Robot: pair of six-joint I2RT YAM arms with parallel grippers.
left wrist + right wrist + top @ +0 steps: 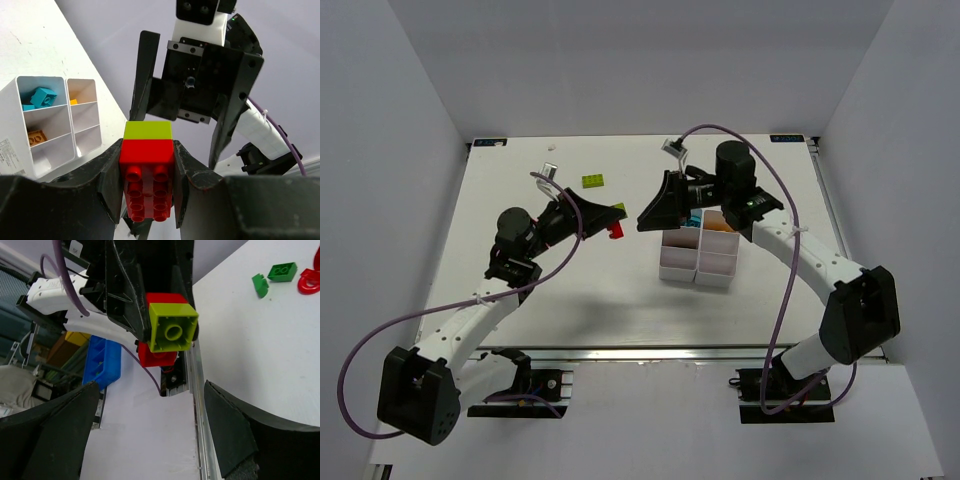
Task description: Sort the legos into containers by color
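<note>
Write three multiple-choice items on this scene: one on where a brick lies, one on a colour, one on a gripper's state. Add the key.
1. Where does the cyan brick lie relative to the containers?
A. beside them
B. in one of their bins
C. behind them

2. Which colour is the brick stacked on the red brick in the left gripper?
A. orange
B. cyan
C. lime green

3. How does the right gripper stand?
A. open, empty
B. shut on a brick
C. shut, empty

Key: 1 B, it sits inside a white bin. 2 C, the lime green brick caps the red one. 3 A, its fingers stand wide apart, gripping nothing.
</note>
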